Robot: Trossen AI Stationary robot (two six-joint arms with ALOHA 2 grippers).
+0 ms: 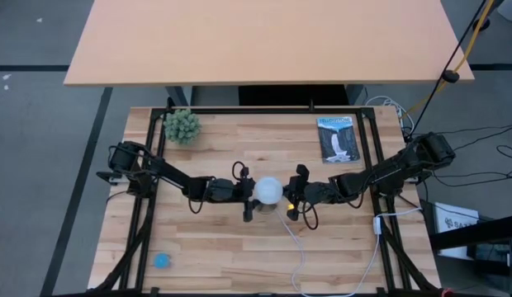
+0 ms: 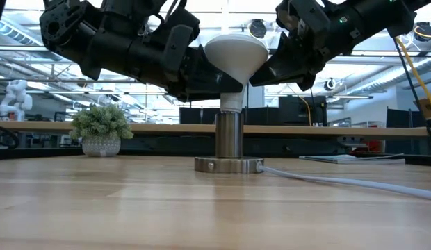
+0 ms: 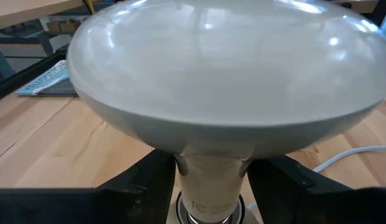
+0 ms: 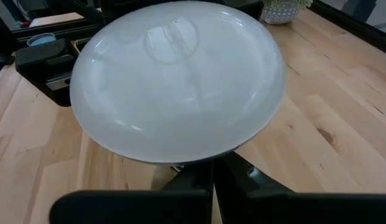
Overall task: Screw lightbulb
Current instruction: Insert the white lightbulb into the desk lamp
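The lightbulb [image 2: 235, 55] is standing upright in the metal socket [image 2: 229, 142], its wide white dome on top and its narrow neck going down into the socket's steel post, whose round foot is resting on the wooden table [image 2: 132, 208]. Everything else is placing itself around that socket. The left gripper [image 1: 249, 198] is reaching in from the socket's left, and in the left wrist view its two dark fingers [image 3: 140, 183] are sitting on either side of the bulb's neck just under the dome, set partway open around it; whether the pads are actually pressing on the neck is hard to judge from here. The right gripper [image 1: 292, 200] is coming in from the opposite side of the socket, level with the underside of the dome, and its fingers [image 4: 199, 186] are lying closed together with nothing between them, close below the dome's edge. A white cord [image 2: 340, 180] is running away from the socket's foot across the table toward the right arm's side. A small potted plant [image 1: 182, 126] is sitting well behind the socket on the left arm's side, a booklet [image 1: 337, 139] is lying behind it on the right arm's side, and a small blue disc [image 1: 162, 261] is resting well apart, toward the front corner on the left arm's side.
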